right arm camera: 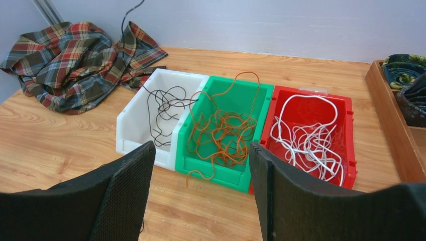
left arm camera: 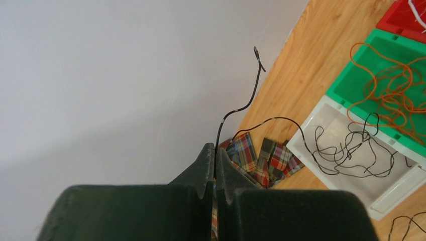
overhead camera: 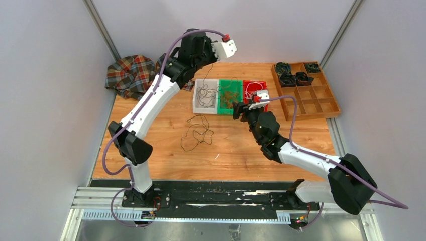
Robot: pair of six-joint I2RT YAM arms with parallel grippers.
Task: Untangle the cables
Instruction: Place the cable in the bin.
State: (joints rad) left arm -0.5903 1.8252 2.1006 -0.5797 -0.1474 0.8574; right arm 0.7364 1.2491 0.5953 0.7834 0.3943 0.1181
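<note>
Left gripper (left arm camera: 215,153): raised over the far-left part of the table (overhead camera: 166,155), fingers pressed together, pinching a black cable (left arm camera: 274,118). From the pinch one end sticks up free; the strand arcs down into the white bin (right arm camera: 129,135), where the rest lies in loose loops.

Right gripper (right arm camera: 201,150): fingers spread wide, nothing between them – hovers at the near side of the bins.

Bins stand side by side toward the far edge, touching. Green bin (right arm camera: 213,173), middle: orange cables (right arm camera: 221,133), bundled. Red bin (right arm camera: 337,125), right: white cables (right arm camera: 304,145).

A loose black cable (overhead camera: 198,131) lies on the bare table, near the white bin.

Plaid cloth (right arm camera: 70,55) in the far-left corner – wooden tray (overhead camera: 311,95) in the far-right corner.
</note>
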